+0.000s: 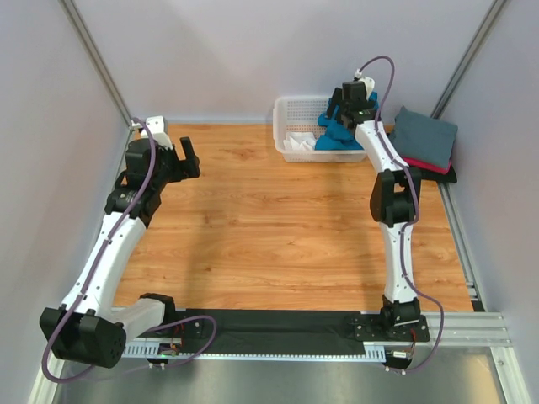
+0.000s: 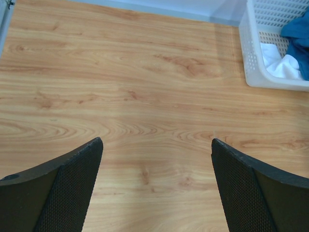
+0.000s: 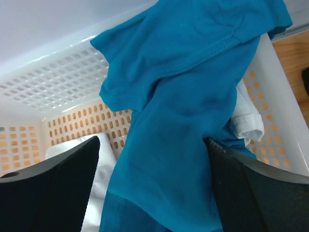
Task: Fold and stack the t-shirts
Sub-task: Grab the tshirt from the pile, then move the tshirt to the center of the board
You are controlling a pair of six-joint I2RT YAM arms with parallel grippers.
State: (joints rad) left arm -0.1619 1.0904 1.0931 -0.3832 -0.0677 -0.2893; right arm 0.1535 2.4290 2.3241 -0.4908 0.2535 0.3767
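The right claw [image 3: 152, 145] is wide open in the white basket [image 3: 58, 82], with the teal t-shirt [image 3: 183, 72] bunched between its fingers. The left claw [image 2: 157, 145] hangs wide open over the worktop [image 2: 145, 72]. Only the top view shows the folded grey t-shirt [image 1: 425, 136].

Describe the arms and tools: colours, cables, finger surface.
The left arm and right arm have white links, black joint housings and a purple cable looped outside. The left tool and right tool each have two broad black fingers with mesh-textured faces.

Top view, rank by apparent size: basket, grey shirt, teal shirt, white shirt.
1. basket
2. grey shirt
3. teal shirt, partly hidden
4. white shirt, mostly buried, so its true size is unclear
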